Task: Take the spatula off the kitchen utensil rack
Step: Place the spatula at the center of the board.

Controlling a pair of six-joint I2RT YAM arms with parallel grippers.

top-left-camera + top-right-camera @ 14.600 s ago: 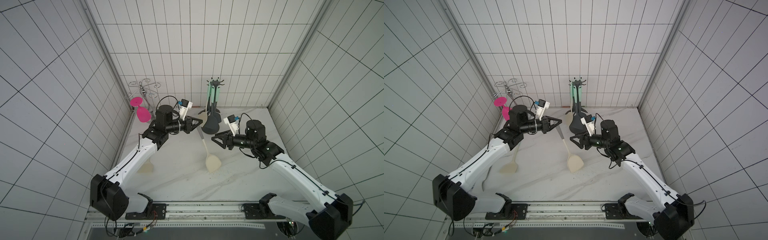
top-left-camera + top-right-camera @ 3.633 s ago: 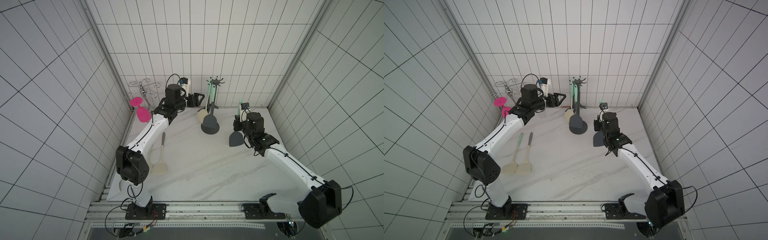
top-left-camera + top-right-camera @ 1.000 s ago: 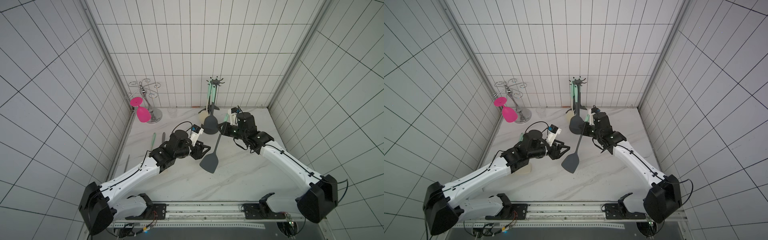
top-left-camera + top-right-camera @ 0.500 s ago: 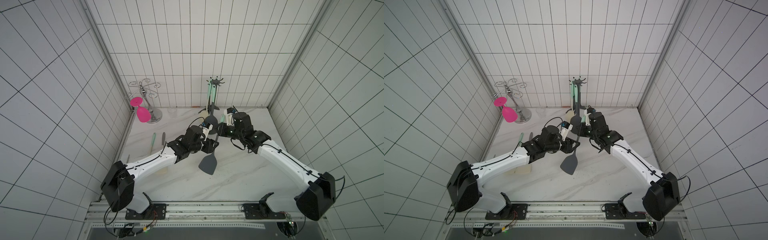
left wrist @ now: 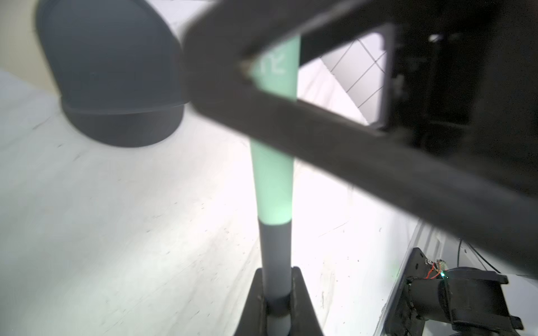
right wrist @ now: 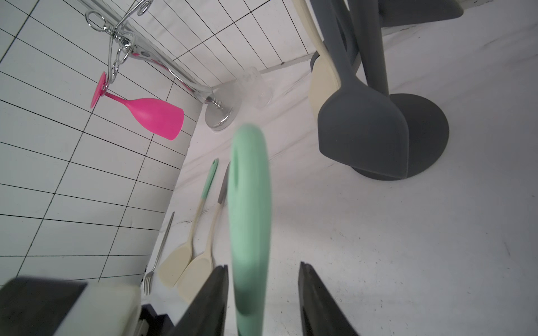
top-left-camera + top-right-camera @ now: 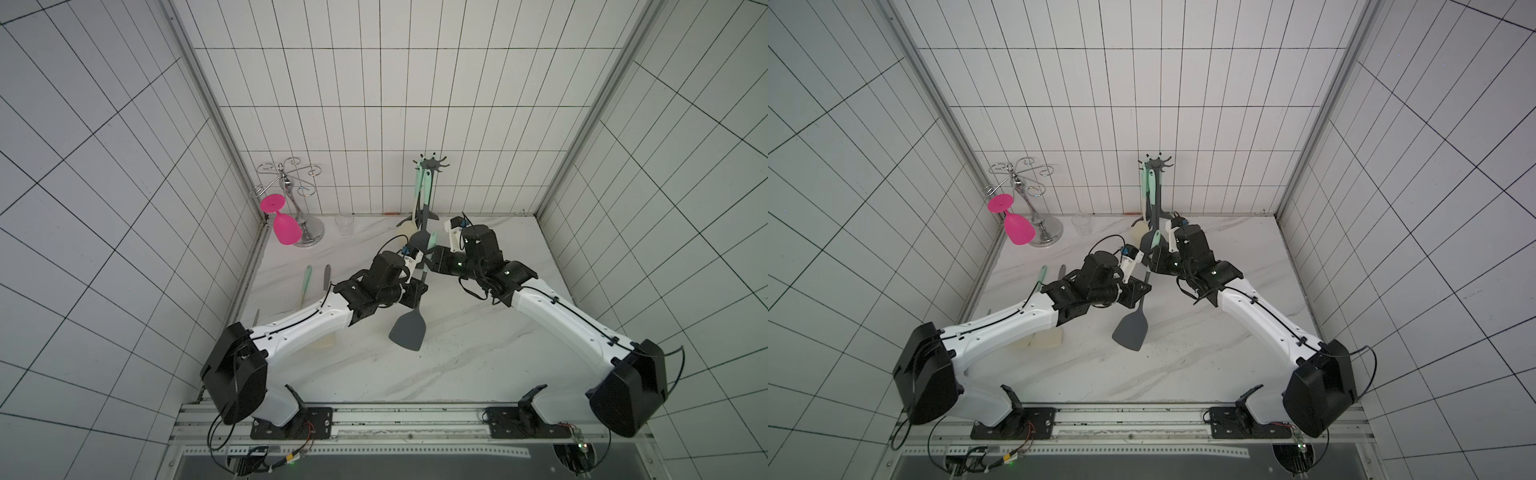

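A grey-bladed spatula (image 7: 408, 331) (image 7: 1131, 331) with a mint-green handle hangs blade-down over the middle of the table. My left gripper (image 7: 419, 291) (image 5: 276, 279) is shut on its grey shaft (image 5: 273, 247). My right gripper (image 7: 432, 259) (image 6: 263, 270) stands open around the green handle end (image 6: 249, 203), jaws apart on either side. Behind them is the kitchen utensil rack (image 7: 431, 166) (image 7: 1156, 164), dark grey with a round base (image 6: 428, 131). A grey-bladed utensil (image 6: 361, 131) and a cream-bladed one (image 6: 320, 84) still hang on it.
A chrome glass holder (image 7: 291, 187) with a pink glass (image 7: 284, 228) stands at the back left, a small clear glass (image 7: 344, 224) beside it. Two cream spatulas (image 6: 186, 253) and a fork (image 6: 157, 261) lie along the left wall.
My left gripper has closed on the spatula's shaft. My right gripper has opened and let go of the green handle. The spatula hangs more upright.
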